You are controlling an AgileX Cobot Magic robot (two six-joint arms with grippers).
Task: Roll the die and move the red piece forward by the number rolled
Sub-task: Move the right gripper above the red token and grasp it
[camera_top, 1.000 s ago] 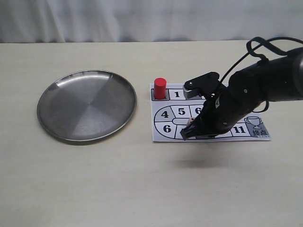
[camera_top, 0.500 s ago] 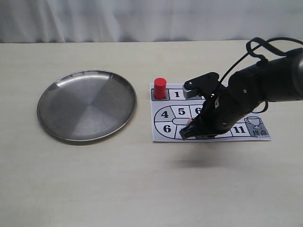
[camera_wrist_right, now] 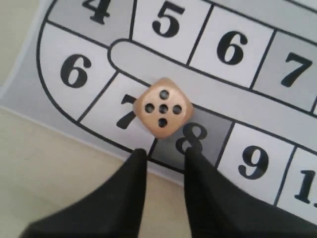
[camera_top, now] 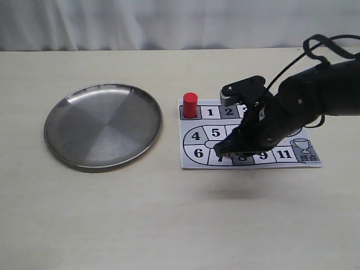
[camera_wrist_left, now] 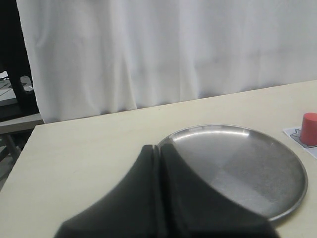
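Observation:
The die (camera_wrist_right: 162, 111) lies on the numbered board (camera_wrist_right: 163, 57), across the line between squares 7 and 8, with five pips up. My right gripper (camera_wrist_right: 165, 152) hangs open just above and short of it, both fingers clear of the cube. Seen from the exterior camera, that gripper (camera_top: 223, 150) is over the board's near edge and the arm hides the die. The red piece (camera_top: 190, 105) stands upright on the board's (camera_top: 188, 160) far left corner square, next to square 1, and shows again as the red piece (camera_wrist_left: 309, 128). My left gripper (camera_wrist_left: 159, 148) is shut on nothing.
A round steel plate (camera_top: 66, 138) lies left of the board, and the left gripper is held well above the table, away from this plate (camera_wrist_left: 277, 210). White curtain runs behind the table. Right arm cables loop above the board's right end.
The right arm has lifted and shifted slightly back and to the right; its fingertips now sit higher over the board's near edge. Red piece and plate have not moved.

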